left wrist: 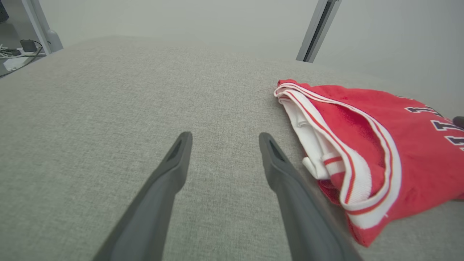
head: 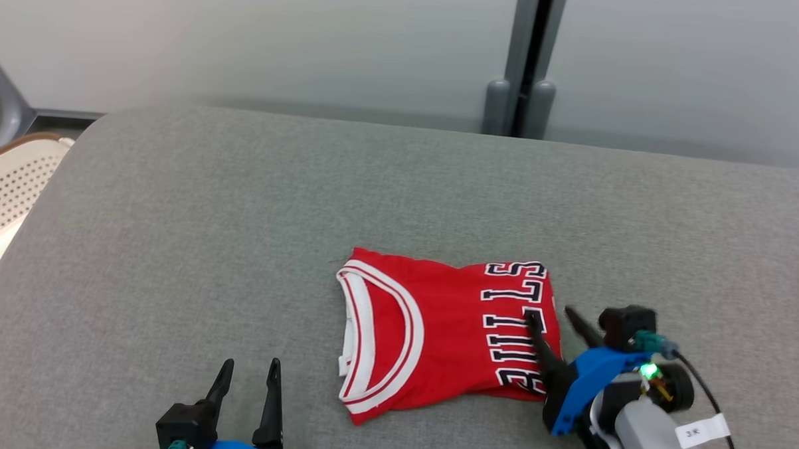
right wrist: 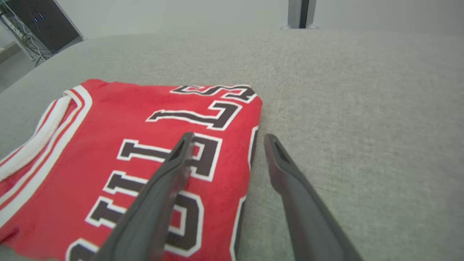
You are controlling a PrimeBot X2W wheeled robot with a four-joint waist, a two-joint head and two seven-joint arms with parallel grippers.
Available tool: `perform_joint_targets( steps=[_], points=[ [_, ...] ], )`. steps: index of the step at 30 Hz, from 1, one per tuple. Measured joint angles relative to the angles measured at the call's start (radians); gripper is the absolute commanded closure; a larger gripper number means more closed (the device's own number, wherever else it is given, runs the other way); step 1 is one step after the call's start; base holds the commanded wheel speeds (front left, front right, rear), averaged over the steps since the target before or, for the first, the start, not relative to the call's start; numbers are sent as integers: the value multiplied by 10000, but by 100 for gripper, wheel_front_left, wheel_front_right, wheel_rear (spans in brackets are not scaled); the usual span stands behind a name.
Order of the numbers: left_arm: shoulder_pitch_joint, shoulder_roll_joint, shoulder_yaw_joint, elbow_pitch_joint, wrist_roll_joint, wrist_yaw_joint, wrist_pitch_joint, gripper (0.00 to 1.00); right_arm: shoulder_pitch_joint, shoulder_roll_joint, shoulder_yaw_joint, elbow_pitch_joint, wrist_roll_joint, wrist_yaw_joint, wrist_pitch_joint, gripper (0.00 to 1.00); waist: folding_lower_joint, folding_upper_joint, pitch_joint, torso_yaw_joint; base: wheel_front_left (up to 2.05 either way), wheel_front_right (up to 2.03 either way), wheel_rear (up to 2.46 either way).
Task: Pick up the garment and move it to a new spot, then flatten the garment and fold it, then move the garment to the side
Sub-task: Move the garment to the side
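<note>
The garment lies on the padded surface just right of centre in the lower half of the head view, neckline toward frame left. The right gripper sits at its right edge, one of the jaws over the cloth, the other over bare surface; the left gripper is at lower left, apart from it.

**Soft, even light on all three feeds**

I'm seeing flat, diffuse brightness washing over the grey fabric surface, with no glare anywhere. The garment is casting only a thin shadow along its near edge. In the left wrist view the post is leaning, stretched by the wide angle. The right gripper is blurring toward the base of its fingers.
</note>
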Motion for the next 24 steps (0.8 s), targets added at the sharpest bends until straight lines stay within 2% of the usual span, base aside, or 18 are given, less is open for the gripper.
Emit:
perform_joint_targets(
  steps=[2, 5, 6, 7, 8, 15, 24],
  points=[
    [-9, -2, 0, 13, -31, 0, 0, 0, -47, 8, 282, 715, 274, 0, 527, 0, 0, 0, 99, 186, 0, 0, 0],
    [-13, 2, 17, 42, -71, -12, -2, 0, -202, 15, 407, 1463, 332, 4, 700, 0, 0, 0, 255, 370, 0, 0, 0],
    [-13, 0, 27, 42, -73, -10, -2, 0, -307, 8, 474, 1599, 399, 4, 704, 7, -1, 0, 298, 400, 0, 0, 0],
    [-13, -2, 59, 42, -81, -10, -2, 0, -351, 6, 537, 1651, 600, 4, 681, 65, 0, 0, 335, 401, 0, 0, 0],
    [-10, 0, 100, 46, -84, -8, -2, 0, -374, 4, 593, 1714, 786, 6, 621, 100, 0, 0, 357, 363, 0, 0, 0],
    [52, 6, 224, -123, -150, -150, 0, 0, -566, 104, 662, 2052, 1143, 23, -159, 100, 0, 0, 360, -490, 0, 0, 0],
    [-151, 0, -155, -232, -232, -265, -2, 0, -587, 67, 639, 1990, 1198, 13, -347, 100, 0, 0, 598, -2864, 0, 0, 0]
  ],
)
